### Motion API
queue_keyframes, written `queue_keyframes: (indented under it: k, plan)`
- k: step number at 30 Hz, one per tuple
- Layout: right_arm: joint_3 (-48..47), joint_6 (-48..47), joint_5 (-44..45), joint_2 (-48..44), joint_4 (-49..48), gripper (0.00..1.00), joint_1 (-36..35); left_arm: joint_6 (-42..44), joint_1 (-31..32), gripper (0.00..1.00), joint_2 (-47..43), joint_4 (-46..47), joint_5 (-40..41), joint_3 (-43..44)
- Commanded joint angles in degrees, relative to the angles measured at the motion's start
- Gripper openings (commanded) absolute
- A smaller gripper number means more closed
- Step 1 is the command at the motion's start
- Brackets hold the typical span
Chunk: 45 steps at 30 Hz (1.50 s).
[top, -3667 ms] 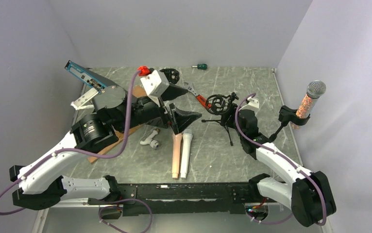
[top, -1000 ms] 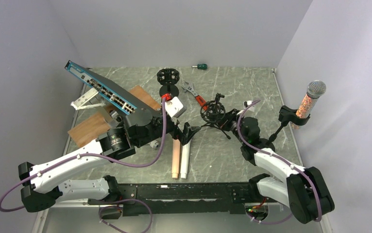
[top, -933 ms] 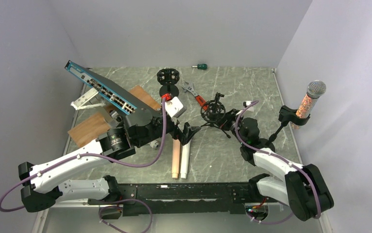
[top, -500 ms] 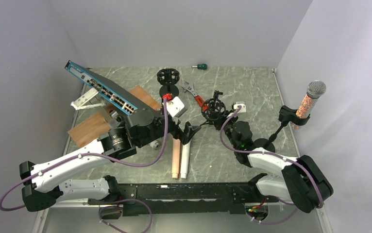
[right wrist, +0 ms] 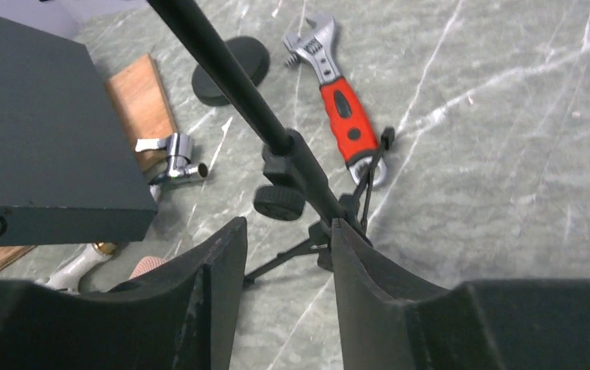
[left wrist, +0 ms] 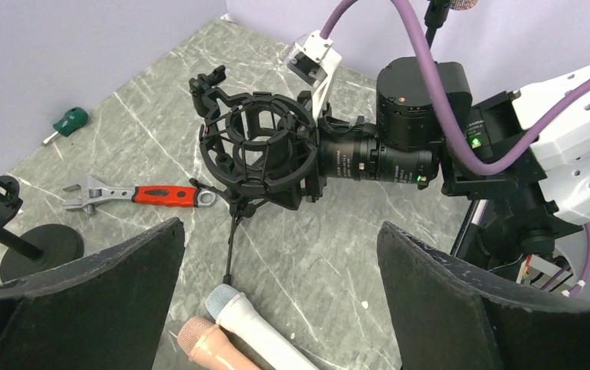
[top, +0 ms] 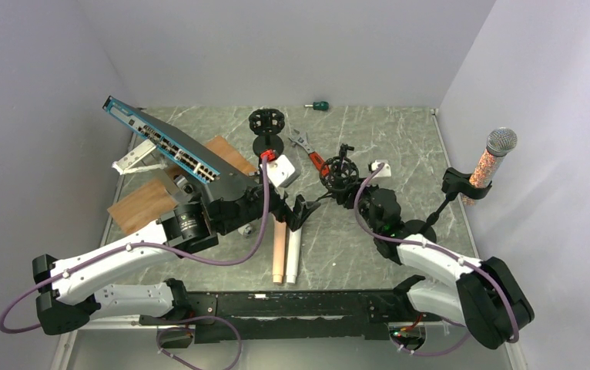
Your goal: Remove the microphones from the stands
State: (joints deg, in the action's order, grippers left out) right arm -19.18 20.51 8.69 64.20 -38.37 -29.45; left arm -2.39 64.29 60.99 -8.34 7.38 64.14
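1. Pink-glitter microphone [top: 491,160] with a silver mesh head sits tilted in the clip of a black stand [top: 454,185]. It is at the 3 o'clock edge of the grey marbled table [top: 400,131], with both arms well apart from it.
2. Right jaws are near the table's centre, drawn narrowly in on the stem of a black shock-mount tripod [left wrist: 261,150]. Neither finger [right wrist: 357,285] touches its hub.
3. Left jaws are spread wide and hold nothing. They face that tripod from its 8 o'clock side.
4. White microphone [left wrist: 249,327] and peach microphone [left wrist: 206,344] lie side by side on the table, at 6 o'clock of the left jaws.
5. Red-handled wrench [left wrist: 149,195] lies flat at 11 o'clock of the tripod.
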Motion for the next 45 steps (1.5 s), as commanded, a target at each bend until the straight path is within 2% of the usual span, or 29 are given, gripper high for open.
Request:
queue_keyframes:
  k: [1, 7, 13, 18, 21, 24, 28, 32, 39, 45]
  plan:
    - [-3.33, 11.42, -1.41, -4.56, 14.25, 0.5, 1.14, -0.54, 0.48, 0.97, 0.27, 1.8, -0.34, 0.53]
    - [-2.0, 19.68, -1.5, -10.89, 19.87, 0.65, 2.54, -1.21, 1.04, 0.97, -0.06, 1.53, -1.57, 0.92]
    - [-2.87, 28.81, -12.24, -9.27, 17.07, 0.61, 9.33, -0.87, 1.43, 0.97, 0.25, 1.55, -1.0, 0.76]
    - [-1.7, 38.48, -22.96, -4.45, 5.56, 0.55, 15.5, -0.47, 1.54, 0.98, 0.15, 1.78, -0.28, 0.54]
    - [-2.35, 40.78, -27.32, -1.76, 0.61, 0.54, 16.11, -0.35, 1.62, 0.98, 0.1, 1.74, -0.14, 0.61]
    - [-1.35, 42.81, -28.01, -1.31, -3.97, 0.58, 16.14, -0.42, 1.71, 0.98, -0.01, 1.73, -0.49, 0.57]
    - [-2.4, 44.77, -27.97, 1.1, -4.42, 0.6, 16.09, -0.77, 2.04, 0.98, -0.09, 1.64, -1.25, 0.73]
    - [-2.3, 47.65, -29.15, 5.13, -9.62, 0.53, 16.01, -0.52, 2.32, 0.98, -0.09, 1.67, -0.91, 0.7]
    - [-2.16, 47.43, -27.73, 7.24, -10.69, 0.49, 15.3, -0.68, 2.5, 0.98, 0.0, 1.54, -0.98, 0.72]
    - [-2.07, 43.81, -24.71, 7.86, -9.04, 0.34, 14.95, -0.51, 2.77, 0.98, -0.17, 1.61, -0.74, 0.66]
